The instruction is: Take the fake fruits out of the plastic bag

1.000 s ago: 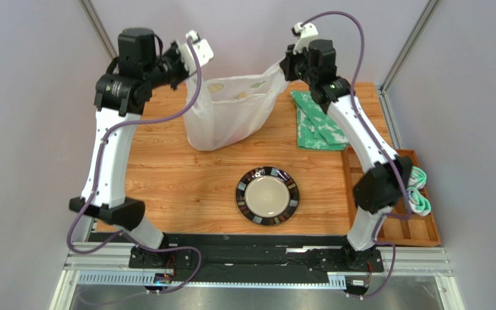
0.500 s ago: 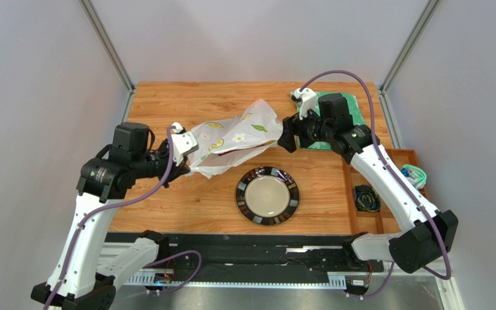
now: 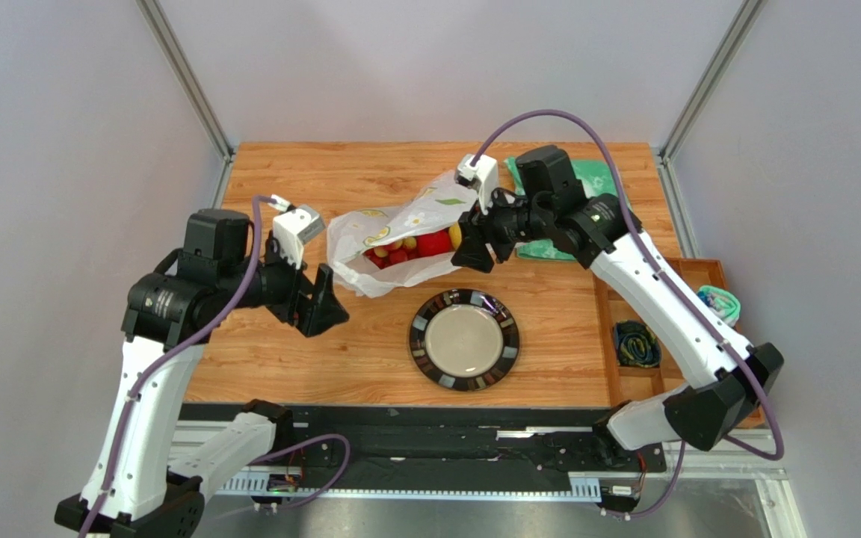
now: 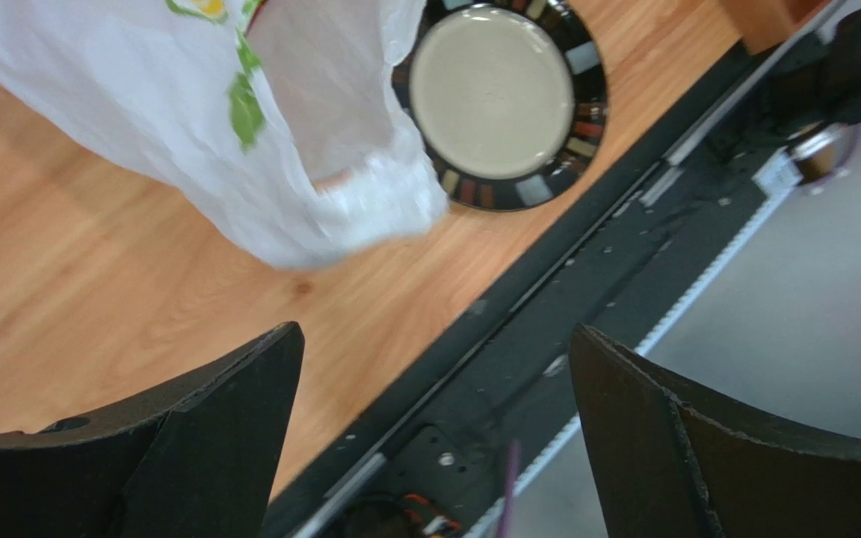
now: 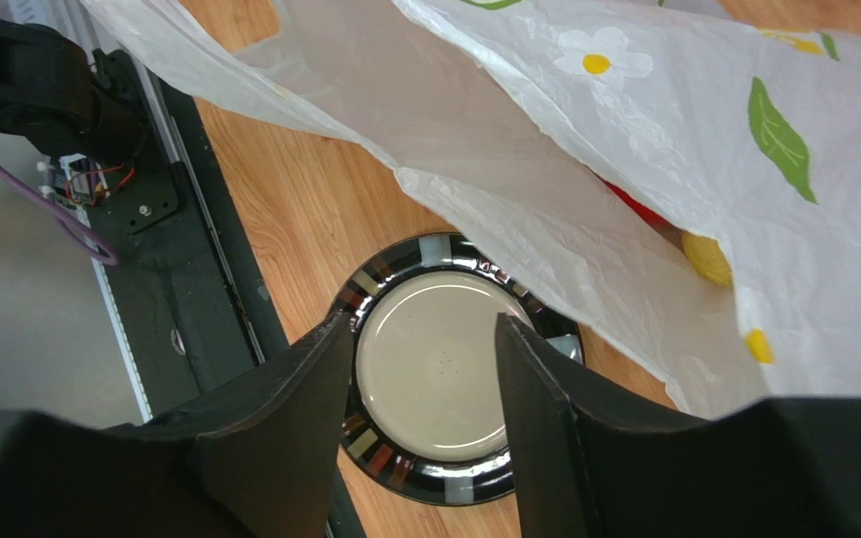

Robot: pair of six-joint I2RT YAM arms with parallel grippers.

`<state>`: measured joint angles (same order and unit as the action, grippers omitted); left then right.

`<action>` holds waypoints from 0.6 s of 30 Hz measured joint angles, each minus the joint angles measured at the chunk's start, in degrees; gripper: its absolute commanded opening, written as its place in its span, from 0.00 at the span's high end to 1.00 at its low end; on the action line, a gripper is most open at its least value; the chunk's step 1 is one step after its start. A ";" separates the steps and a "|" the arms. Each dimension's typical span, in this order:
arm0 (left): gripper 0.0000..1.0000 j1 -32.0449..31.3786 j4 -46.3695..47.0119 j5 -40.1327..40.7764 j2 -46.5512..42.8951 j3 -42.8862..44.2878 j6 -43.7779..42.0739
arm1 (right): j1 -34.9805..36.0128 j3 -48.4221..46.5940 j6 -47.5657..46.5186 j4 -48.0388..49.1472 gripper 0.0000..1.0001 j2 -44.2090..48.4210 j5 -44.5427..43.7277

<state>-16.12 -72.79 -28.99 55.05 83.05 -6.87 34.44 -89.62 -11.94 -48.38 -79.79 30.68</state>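
The plastic bag (image 3: 401,224) lies slumped on the wooden table, white with leaf and flower prints. Fake fruits show inside it: red ones (image 3: 407,249) and a yellow one (image 3: 454,237). In the right wrist view a red fruit (image 5: 635,206) and a yellow fruit (image 5: 707,257) peek from under the bag (image 5: 626,123). My right gripper (image 3: 470,251) hovers at the bag's right end, open (image 5: 422,327) and empty. My left gripper (image 3: 321,305) sits off the bag's left end, wide open (image 4: 435,336), holding nothing; the bag (image 4: 289,135) lies ahead of it.
A dark-rimmed round plate (image 3: 435,364) stands just in front of the bag, also under my right gripper (image 5: 401,471). A green patterned cloth (image 3: 594,177) lies at the back right. A wooden compartment tray (image 3: 676,387) with small items sits along the right edge.
The bag, held up by both grippers before, now lies on the table with fruits showing. Both grippers have let go; the left pulled back and opened wide, the right moved toward the table's front, over the bag's end.
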 measured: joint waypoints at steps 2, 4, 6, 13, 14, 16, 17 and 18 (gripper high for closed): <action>0.01 0.70 0.00 -1.92 -2.32 -3.21 4.24 | 0.50 0.00 -1.16 -0.57 0.51 -2.05 -0.79; 0.01 1.97 -0.94 -4.74 -4.35 -8.31 9.05 | 1.14 0.00 -1.88 -0.59 0.55 -4.00 -2.03; 0.01 4.96 -1.01 -6.78 -4.26 -10.78 12.02 | 2.14 -0.61 -2.16 -0.72 0.60 -6.54 -3.61; 0.01 14.21 9.97 -19.67 5.66 -14.53 28.15 | 4.83 -6.19 -2.21 1.97 0.69 -16.24 -10.91; 0.01 14.23 12.31 -21.11 6.23 -14.51 29.94 | 5.09 -6.86 -2.01 2.45 0.69 -17.57 -12.00; 0.01 14.25 16.85 -23.82 6.49 -14.08 33.46 | 5.62 -8.15 -1.40 3.26 0.69 -20.17 -13.55; 0.01 14.25 18.75 -24.87 6.49 -13.60 35.17 | 5.79 -8.72 -1.22 3.48 0.69 -21.31 -14.10; 0.01 14.23 20.33 -25.64 6.58 -13.00 36.63 | 6.03 -9.18 -0.98 3.69 0.69 -22.34 -14.53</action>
<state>-1.89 -52.47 -54.63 61.63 70.04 29.76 40.47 -98.80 -12.93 -44.69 -102.13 16.14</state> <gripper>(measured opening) 0.992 0.315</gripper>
